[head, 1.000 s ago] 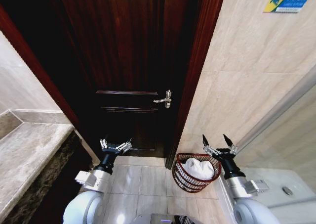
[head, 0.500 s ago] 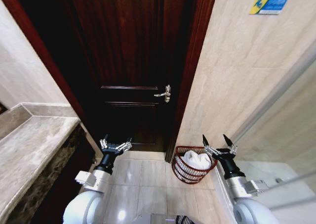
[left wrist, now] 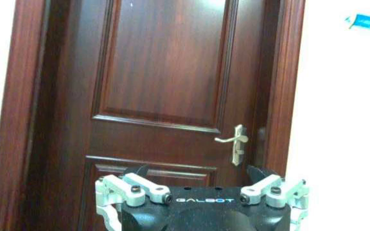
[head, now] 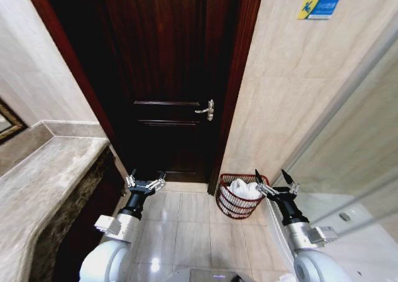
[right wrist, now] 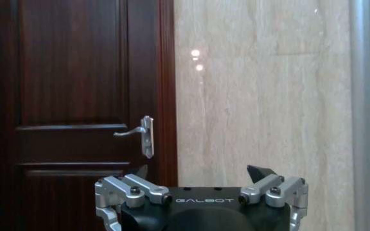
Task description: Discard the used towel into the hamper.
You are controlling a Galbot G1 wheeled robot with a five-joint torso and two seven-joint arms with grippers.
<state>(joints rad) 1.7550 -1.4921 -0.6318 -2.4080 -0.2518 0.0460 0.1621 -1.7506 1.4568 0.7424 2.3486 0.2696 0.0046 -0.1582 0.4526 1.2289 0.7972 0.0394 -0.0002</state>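
The hamper, a small round dark red-brown wire basket, stands on the floor in the corner between the door frame and the tiled wall. A white towel lies bunched inside it. My right gripper is raised just to the right of the hamper's rim, open and holding nothing. My left gripper is held up in front of the door's lower part, well to the left of the hamper, also open and holding nothing. Each wrist view shows its own gripper, the left and the right, open in front of the door.
A dark wooden door with a silver lever handle closes the way ahead. A stone counter runs along the left. The beige tiled wall carries a blue sign. A glass panel with a metal frame stands at right. Pale floor tiles lie between.
The whole head view has shifted, so the camera has moved: the hamper now looks smaller and higher, and more counter shows at left. Both arms keep the same pose.
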